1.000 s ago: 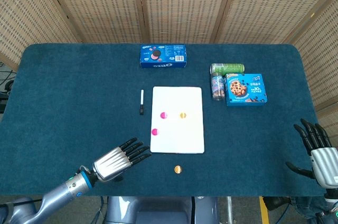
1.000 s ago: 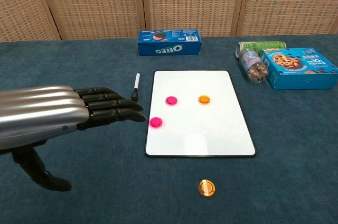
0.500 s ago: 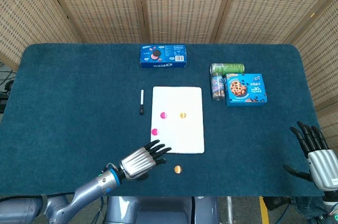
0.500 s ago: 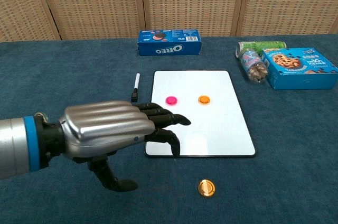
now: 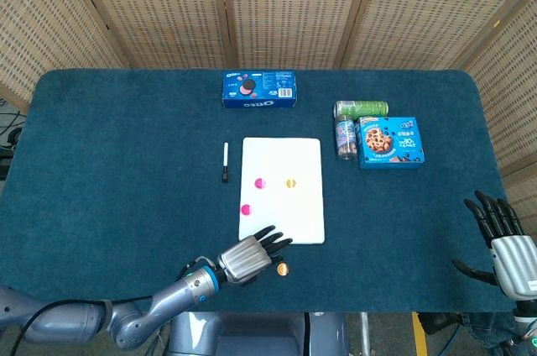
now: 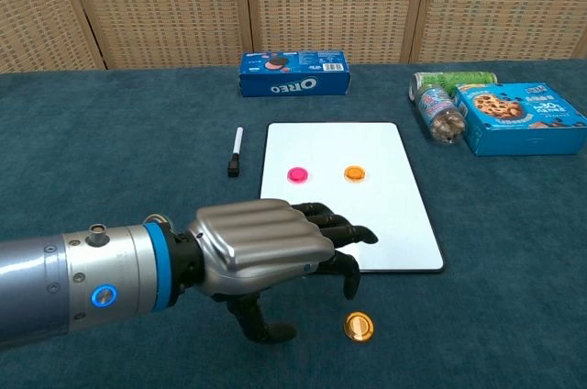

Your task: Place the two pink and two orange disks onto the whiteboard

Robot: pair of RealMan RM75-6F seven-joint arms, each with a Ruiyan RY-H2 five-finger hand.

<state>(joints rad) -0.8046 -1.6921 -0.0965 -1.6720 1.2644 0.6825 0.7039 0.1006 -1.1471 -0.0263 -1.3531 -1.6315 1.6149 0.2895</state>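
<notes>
Whiteboard (image 5: 289, 180) sits mid surface (image 5: 117, 163). On it: 2 pink disks, one (image 5: 259, 182) mid-board, other (image 5: 246, 210) at left edge (hidden by hand in chest view), plus 1 orange disk (image 5: 291, 183) just right of the mid pink. 2nd orange disk (image 6: 359, 326) off the board, on surface just below its near edge. Left hand (image 6: 266, 247) hovers over board's near-left corner, fingers (image 6: 353, 233) spread, holding nothing, tips close to loose orange disk, not touching. Right hand (image 5: 508, 243) well right of board at surface edge, fingers apart, empty. Marker (image 5: 225, 161) just left of board. Oreo box (image 5: 259, 89) behind it; cans (image 5: 352, 121) and cookie box (image 5: 390, 142) to board's right.
</notes>
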